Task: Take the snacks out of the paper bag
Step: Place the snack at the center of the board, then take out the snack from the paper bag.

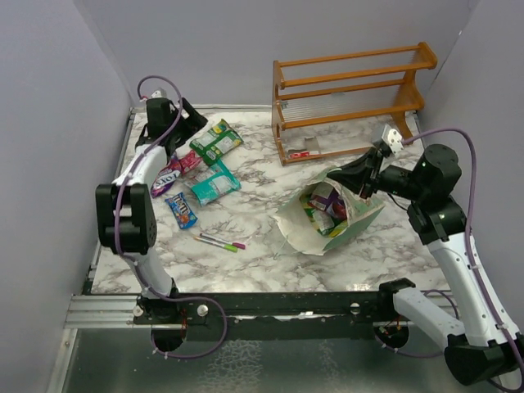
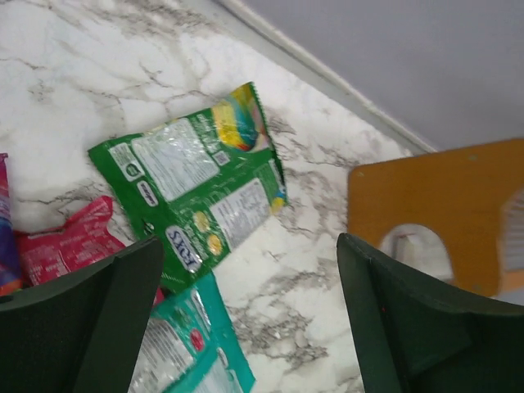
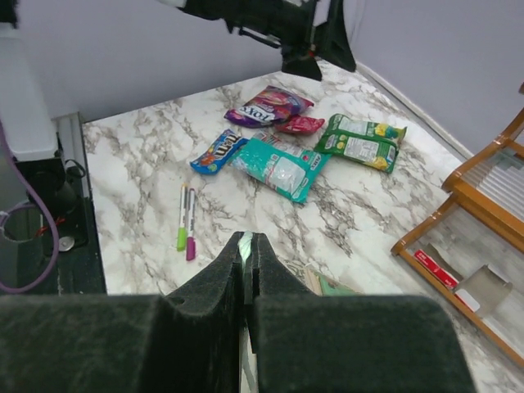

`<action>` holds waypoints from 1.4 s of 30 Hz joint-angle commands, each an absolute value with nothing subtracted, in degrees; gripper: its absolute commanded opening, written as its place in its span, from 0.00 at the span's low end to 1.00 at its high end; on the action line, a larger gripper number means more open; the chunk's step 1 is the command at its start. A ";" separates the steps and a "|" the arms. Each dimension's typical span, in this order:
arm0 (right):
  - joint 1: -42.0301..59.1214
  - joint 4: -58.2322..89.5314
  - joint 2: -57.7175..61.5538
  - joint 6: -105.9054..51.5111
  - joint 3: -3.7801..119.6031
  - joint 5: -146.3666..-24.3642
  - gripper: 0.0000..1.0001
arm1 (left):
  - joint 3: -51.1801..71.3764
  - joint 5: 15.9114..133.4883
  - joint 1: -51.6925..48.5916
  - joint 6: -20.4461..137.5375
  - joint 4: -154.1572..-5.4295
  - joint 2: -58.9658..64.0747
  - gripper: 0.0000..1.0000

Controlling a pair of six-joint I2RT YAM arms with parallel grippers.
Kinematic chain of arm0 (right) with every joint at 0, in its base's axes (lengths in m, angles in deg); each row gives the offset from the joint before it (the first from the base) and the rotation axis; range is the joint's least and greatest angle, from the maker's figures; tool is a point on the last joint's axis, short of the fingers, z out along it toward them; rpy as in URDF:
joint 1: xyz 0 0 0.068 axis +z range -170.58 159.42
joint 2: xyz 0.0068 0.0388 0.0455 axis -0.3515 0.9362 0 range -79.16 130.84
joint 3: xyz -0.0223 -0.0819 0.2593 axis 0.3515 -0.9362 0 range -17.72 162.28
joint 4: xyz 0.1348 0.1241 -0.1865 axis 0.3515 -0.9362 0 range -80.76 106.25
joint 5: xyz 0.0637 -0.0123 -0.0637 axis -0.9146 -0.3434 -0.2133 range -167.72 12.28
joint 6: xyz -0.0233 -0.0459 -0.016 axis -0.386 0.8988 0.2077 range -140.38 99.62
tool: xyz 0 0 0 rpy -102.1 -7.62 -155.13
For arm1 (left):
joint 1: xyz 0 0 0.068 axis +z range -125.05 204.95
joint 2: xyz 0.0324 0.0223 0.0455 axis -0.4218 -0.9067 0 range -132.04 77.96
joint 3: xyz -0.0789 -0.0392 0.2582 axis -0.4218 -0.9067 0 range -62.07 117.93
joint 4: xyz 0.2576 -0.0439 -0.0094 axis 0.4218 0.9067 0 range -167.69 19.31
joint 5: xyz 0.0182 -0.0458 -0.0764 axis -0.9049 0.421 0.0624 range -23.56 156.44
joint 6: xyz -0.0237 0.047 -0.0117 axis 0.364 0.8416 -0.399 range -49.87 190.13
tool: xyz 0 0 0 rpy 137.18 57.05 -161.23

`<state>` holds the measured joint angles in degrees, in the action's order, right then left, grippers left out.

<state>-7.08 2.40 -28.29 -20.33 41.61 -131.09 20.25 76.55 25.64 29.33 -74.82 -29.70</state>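
The pale green paper bag [image 1: 296, 227] lies tipped on the marble at centre right, its mouth facing up. Several snacks [image 1: 327, 205] still show inside it. My right gripper [image 1: 366, 185] is shut on the bag's upper rim; in the right wrist view a strip of pale green paper sits pinched between its jaws [image 3: 250, 242]. Five packets lie at the left: green [image 1: 217, 141], teal [image 1: 215, 184], blue [image 1: 182, 210], purple [image 1: 166, 178] and pink [image 1: 187, 162]. My left gripper [image 1: 193, 121] hangs open and empty well above the table at the back left.
An orange wooden rack [image 1: 352, 90] stands at the back right, with a small red-and-white flat item [image 1: 300, 153] on its lowest shelf. Two marker pens [image 1: 219, 242], green and purple, lie near the front centre. Grey walls close in the table on three sides.
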 commanded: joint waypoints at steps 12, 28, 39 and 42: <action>-6.87 8.44 -36.49 -19.88 37.64 -116.49 0.02 | -18.92 90.46 -1.10 47.92 -102.92 16.96 0.79; -6.87 9.02 -35.81 -20.32 38.19 -120.34 0.02 | -13.24 75.66 -43.79 104.78 -84.20 10.75 0.51; -6.87 8.14 -36.83 -20.23 39.59 -120.95 0.02 | -0.80 71.94 -44.61 119.67 -82.25 -10.97 0.48; -6.87 8.19 -36.80 -20.31 39.93 -121.62 0.02 | 0.92 69.43 -44.58 122.66 -82.82 -15.23 0.48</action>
